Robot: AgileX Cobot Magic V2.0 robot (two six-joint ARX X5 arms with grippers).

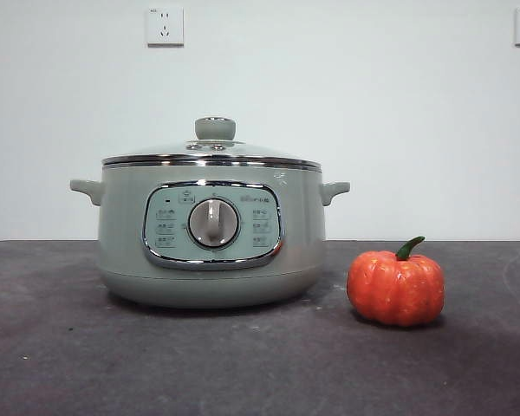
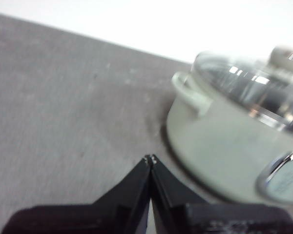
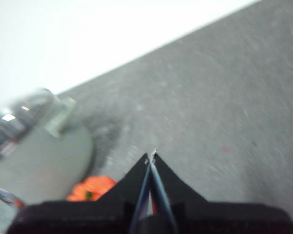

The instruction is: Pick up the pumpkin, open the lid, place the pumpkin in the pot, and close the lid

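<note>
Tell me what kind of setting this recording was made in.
Probably a lab or test bench staged as a kitchen task, not a real kitchen: a bare dark table, a plain white wall with a power socket, and only the pot and a toy pumpkin set out.

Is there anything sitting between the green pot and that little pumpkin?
Nothing: the front view shows only bare dark table between the pot and the pumpkin.

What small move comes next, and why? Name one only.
Probably open the right gripper and lower it toward the pumpkin. The pumpkin sits untouched on the table beside the pot, whose lid is on. Both grippers are shut and empty, and the right wrist view shows the pumpkin close by, while the left gripper faces the pot.
</note>
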